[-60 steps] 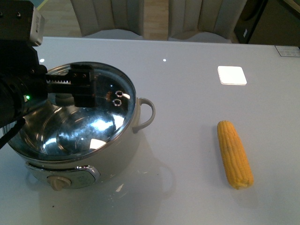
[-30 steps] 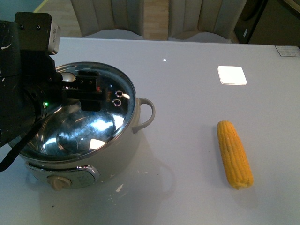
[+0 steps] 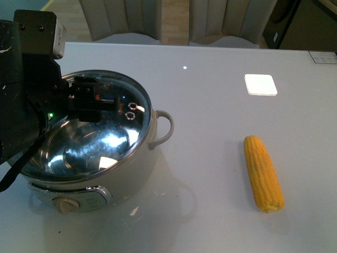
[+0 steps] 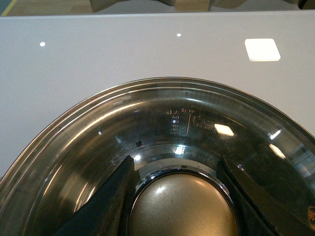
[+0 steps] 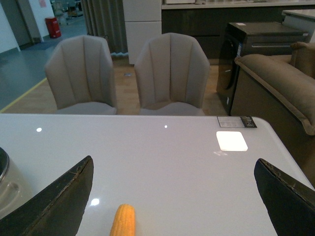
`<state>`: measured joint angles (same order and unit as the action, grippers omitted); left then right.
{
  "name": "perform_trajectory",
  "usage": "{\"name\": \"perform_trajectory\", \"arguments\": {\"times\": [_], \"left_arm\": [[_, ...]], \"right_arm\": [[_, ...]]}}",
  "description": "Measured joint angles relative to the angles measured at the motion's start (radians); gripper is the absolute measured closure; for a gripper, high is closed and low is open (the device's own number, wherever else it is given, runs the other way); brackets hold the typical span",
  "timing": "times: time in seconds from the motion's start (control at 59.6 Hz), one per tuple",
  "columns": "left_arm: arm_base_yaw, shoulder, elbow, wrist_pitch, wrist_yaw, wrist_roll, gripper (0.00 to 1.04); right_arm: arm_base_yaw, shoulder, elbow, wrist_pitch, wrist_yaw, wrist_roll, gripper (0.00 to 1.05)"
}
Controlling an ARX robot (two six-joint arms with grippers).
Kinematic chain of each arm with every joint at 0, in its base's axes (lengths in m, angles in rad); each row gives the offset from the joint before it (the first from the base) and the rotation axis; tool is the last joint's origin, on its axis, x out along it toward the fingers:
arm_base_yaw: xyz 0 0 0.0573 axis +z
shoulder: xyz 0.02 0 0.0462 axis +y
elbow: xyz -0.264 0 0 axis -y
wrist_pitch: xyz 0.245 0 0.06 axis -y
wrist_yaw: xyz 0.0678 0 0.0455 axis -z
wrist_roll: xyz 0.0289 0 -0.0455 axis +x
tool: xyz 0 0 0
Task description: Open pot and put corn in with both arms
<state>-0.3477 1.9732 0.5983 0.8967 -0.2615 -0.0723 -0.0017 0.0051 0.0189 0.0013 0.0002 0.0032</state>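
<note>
Two fingers (image 4: 118,191) of the left gripper (image 4: 176,164) closely flank the bronze knob (image 4: 183,206) of the glass lid (image 3: 113,142) on the pot (image 3: 131,179); the frame cuts them off, but they have closed on it and clamp it. The right gripper (image 5: 173,162) gapes wide above the corn (image 3: 263,173), which lies well right of the pot.

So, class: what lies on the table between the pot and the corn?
Nothing. In the front view the stretch of table between the pot and the corn is bare, showing only faint reflections.
</note>
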Motion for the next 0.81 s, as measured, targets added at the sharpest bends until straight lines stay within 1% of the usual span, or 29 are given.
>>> {"name": "perform_trajectory", "arguments": {"times": [0.117, 0.319, 0.487, 0.638, 0.806], "left_arm": [[-0.003, -0.045, -0.005, -0.031, -0.020, 0.030, 0.61], [-0.004, -0.158, -0.004, -0.088, -0.028, 0.053, 0.61], [0.020, -0.257, -0.003, -0.133, -0.023, 0.061, 0.61], [0.094, -0.342, -0.015, -0.143, 0.009, 0.066, 0.61], [0.240, -0.392, -0.057, -0.131, 0.056, 0.075, 0.61]], "right_arm": [[0.000, 0.000, 0.000, 0.000, 0.000, 0.000, 0.09], [0.000, 0.000, 0.000, 0.000, 0.000, 0.000, 0.09], [0.000, 0.000, 0.000, 0.000, 0.000, 0.000, 0.09], [0.000, 0.000, 0.000, 0.000, 0.000, 0.000, 0.09], [0.000, 0.000, 0.000, 0.000, 0.000, 0.000, 0.09]]}}
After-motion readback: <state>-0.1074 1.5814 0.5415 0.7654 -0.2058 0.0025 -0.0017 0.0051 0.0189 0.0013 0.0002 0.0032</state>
